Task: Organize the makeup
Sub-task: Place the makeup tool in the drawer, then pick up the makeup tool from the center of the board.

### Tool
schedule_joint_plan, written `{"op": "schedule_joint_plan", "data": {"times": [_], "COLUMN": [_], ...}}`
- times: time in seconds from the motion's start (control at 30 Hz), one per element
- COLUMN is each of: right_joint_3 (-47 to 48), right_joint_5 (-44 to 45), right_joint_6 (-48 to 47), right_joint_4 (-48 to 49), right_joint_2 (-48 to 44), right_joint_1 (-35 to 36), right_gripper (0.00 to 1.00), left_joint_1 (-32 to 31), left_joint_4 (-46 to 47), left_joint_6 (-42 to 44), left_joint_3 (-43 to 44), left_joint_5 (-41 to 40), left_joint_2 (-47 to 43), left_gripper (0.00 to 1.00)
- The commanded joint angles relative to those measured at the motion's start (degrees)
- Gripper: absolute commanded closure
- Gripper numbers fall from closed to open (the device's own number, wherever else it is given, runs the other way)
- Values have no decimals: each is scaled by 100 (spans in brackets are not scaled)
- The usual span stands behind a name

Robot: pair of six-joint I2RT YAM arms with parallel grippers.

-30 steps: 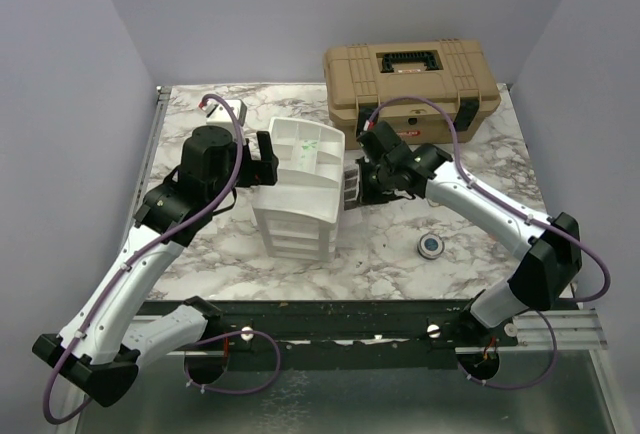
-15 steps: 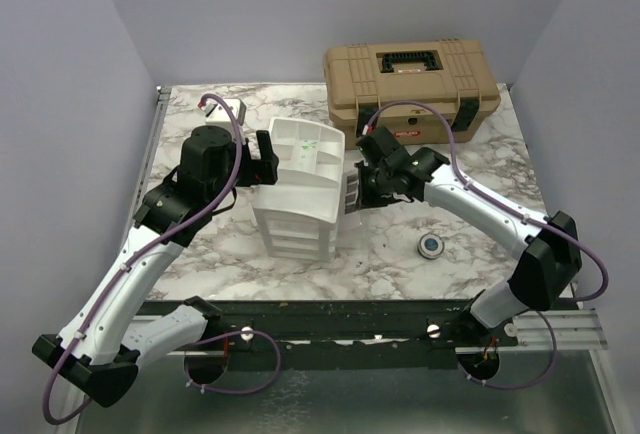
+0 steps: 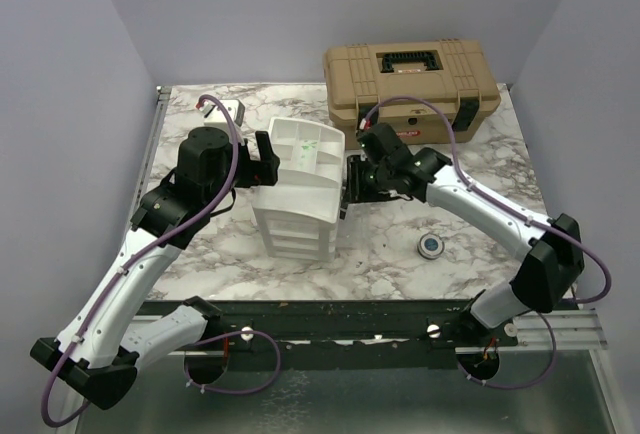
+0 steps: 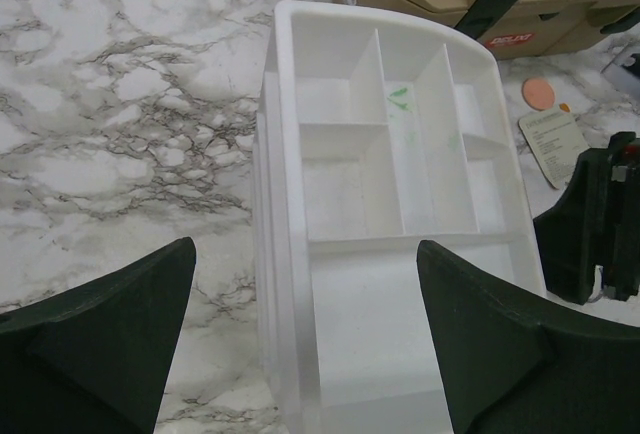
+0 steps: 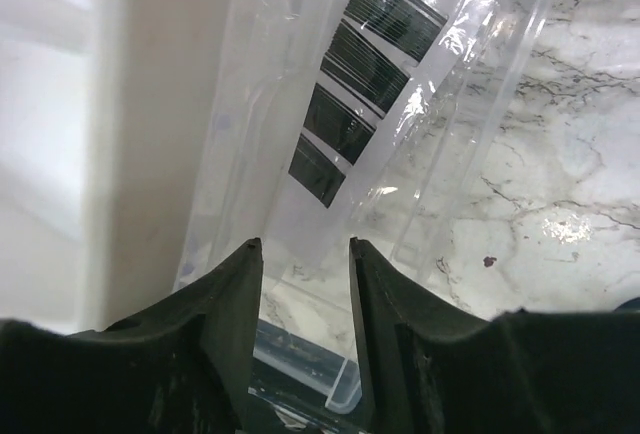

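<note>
Right gripper [image 5: 300,249]: jaws part-spread, pinching nothing that I can see. The palette's face shows through the gap, not its edge.
Palette [image 5: 345,124]: just ahead of the tips; clear, with four dark pans in a row. It lies tilted with clear plastic around it, beside the wall to the fingers' left.
Drawers [image 3: 298,209]: that white wall is their side, and the right gripper sits just beside it.
Handling: I judge the palette light, stiff, slick and easy to crack. I'd take it across its thin edges, clear of the pans, with gentle pressure.
Left gripper [image 4: 305,284]: spread wide, empty, hovering over the drawers' top.
Tray [image 4: 285,154]: directly below the left fingers, divided into several bins. Only green smudges inside, no makeup.
Drawer contents: I can't tell what, if anything, is in them.
Disc [image 4: 541,92]: pink, flat on the table beyond the tray's far right corner, by a card [image 4: 553,136].
Compact [image 3: 430,245]: on the table behind the right gripper, toward its base, well apart.
Toolbox [image 3: 410,79]: lid shut, beyond the right gripper; contents hidden.
</note>
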Motion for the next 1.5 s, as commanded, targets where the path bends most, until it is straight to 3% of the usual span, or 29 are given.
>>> {"op": "schedule_joint_plan", "data": {"times": [0.0, 0.07, 0.13, 0.3, 0.47, 0.57, 0.63, 0.73, 1.2, 1.47], "right_joint_3": [18, -40, -136, -554, -1504, -1702, -1714, -1637, -1435, -1332], "right_joint_5": [335, 839, 1646, 3128, 2316, 2135, 2009, 1799, 1157, 993], "right_joint_6": [-171, -167, -137, -42, -419, -515, -568, -694, -2315, -2735], "right_joint_4": [96, 37, -148, -625, 201, 472, 618, 823, 2328, 2697], "right_joint_2": [-710, -940, -1114, -1283, -1138, -690, -340, 118, 947, 1253], "right_joint_1": [31, 25, 10, -520, -1790, -2205, -2460, -2819, -3487, -3685], "right_gripper": [54, 53, 40, 25, 23, 22, 10, 2, 0, 0], "left_joint_1": [7, 7, 7, 7, 3, 6, 7, 0, 2, 6], "left_joint_4": [-33, -28, -28, -53, -76, -107, -123, -150, -213, -228], "left_joint_6": [2, -1, -9, -11, 3, 6, 17, 33, 106, 172], "left_joint_3": [27, 18, 5, -26, -21, 15, 27, 54, 154, 174], "left_joint_5": [148, 151, 174, 153, 169, 154, 130, 121, 46, 50], "left_joint_2": [23, 28, 13, -59, -82, -118, -140, -145, -108, -99], "left_gripper": [7, 7, 7, 7, 7, 7, 7, 7, 7, 7]}}
